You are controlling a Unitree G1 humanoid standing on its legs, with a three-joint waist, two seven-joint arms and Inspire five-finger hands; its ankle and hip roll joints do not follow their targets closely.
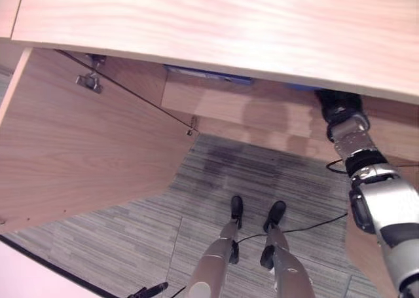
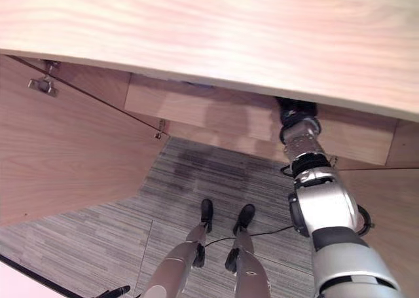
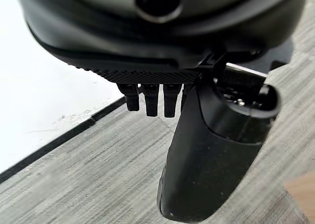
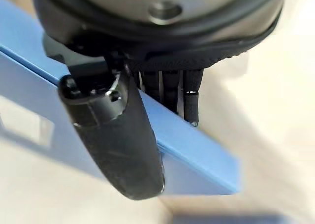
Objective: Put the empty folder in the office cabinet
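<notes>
Setting: office interior. Evidence: floor covered with grey striped carpet tiles (image 1: 131,245), tile seams visible. Low cabinet (image 1: 216,23) in pale wood-grain laminate, seen from above; its left door (image 1: 72,147) stands swung open, with metal hinge hardware (image 1: 88,82) on the inner face. White wall with black skirting strip (image 3: 54,140) meets the carpet. Blue folder (image 4: 197,150) lies on a pale cabinet shelf.
</notes>
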